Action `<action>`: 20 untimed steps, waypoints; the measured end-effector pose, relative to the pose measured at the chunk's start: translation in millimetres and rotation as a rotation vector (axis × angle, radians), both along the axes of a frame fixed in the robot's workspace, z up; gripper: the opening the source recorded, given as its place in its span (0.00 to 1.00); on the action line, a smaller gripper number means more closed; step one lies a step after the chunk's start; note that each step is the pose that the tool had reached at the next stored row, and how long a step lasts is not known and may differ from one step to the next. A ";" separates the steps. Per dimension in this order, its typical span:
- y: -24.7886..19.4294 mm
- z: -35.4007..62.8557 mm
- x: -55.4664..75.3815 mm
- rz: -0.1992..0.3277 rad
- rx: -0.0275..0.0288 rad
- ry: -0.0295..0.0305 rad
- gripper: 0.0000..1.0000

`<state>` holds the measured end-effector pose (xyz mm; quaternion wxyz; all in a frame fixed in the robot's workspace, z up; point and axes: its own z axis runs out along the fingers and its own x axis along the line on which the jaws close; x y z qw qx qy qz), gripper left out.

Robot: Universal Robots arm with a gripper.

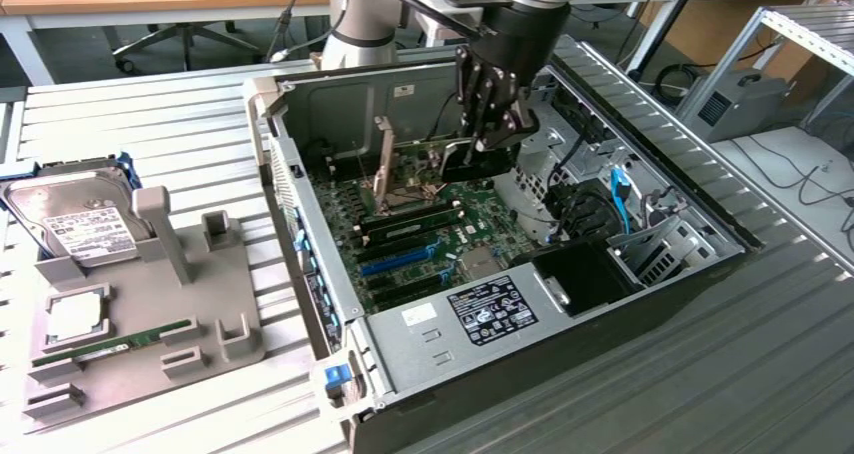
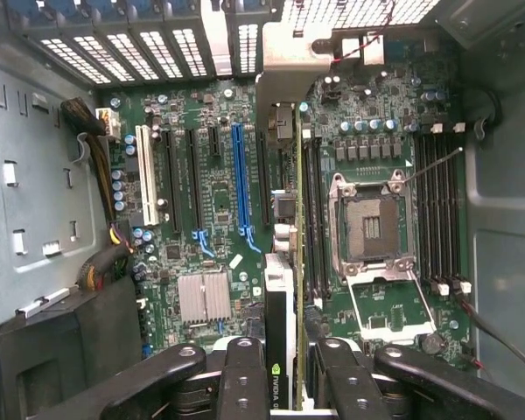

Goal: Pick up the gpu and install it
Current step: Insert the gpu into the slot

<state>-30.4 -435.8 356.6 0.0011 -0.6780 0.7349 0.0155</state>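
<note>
My gripper (image 1: 490, 124) is inside the open computer case (image 1: 694, 274), shut on the gpu (image 1: 474, 162), which hangs on edge above the motherboard (image 1: 414, 239). In the wrist view the gpu (image 2: 279, 332) appears edge-on, with its black cooler face, green board edge and silver end bracket reaching toward the case's rear slots. My gripper (image 2: 284, 389) clamps it from both sides with dark fingers (image 2: 238, 376). The card sits over the strip between the blue slot (image 2: 239, 184) and the CPU socket (image 2: 372, 227). I cannot tell whether its lower edge touches a slot.
A grey fixture tray (image 1: 200, 304) at the exterior view's left carries a silver hard drive (image 1: 80, 219) and a narrow green RAM stick (image 1: 114, 342). Inside the case are a white slot (image 2: 143, 175), a heatsink (image 2: 203, 296), loose cables (image 2: 96, 175) and a drive cage (image 1: 587, 274).
</note>
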 end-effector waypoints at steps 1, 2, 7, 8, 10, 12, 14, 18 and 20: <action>0.0 0.0 -0.4 0.000 0.0000 0.0000 0.27; 0.0 0.0 -0.8 0.000 -0.0001 0.0000 0.27; 0.0 -0.9 -4.8 0.000 -0.0001 0.0000 0.27; 0.0 -1.1 -5.7 0.000 -0.0002 0.0000 0.27; 0.0 -1.6 -7.7 0.000 -0.0002 0.0001 0.27; 0.0 -2.0 -10.0 0.000 -0.0001 0.0000 0.27; 0.0 -2.1 -11.3 0.000 -0.0002 0.0001 0.27; -1.5 -2.4 -11.4 0.000 0.0001 0.0000 0.27; -5.7 -2.3 -11.5 0.000 0.0001 0.0000 0.27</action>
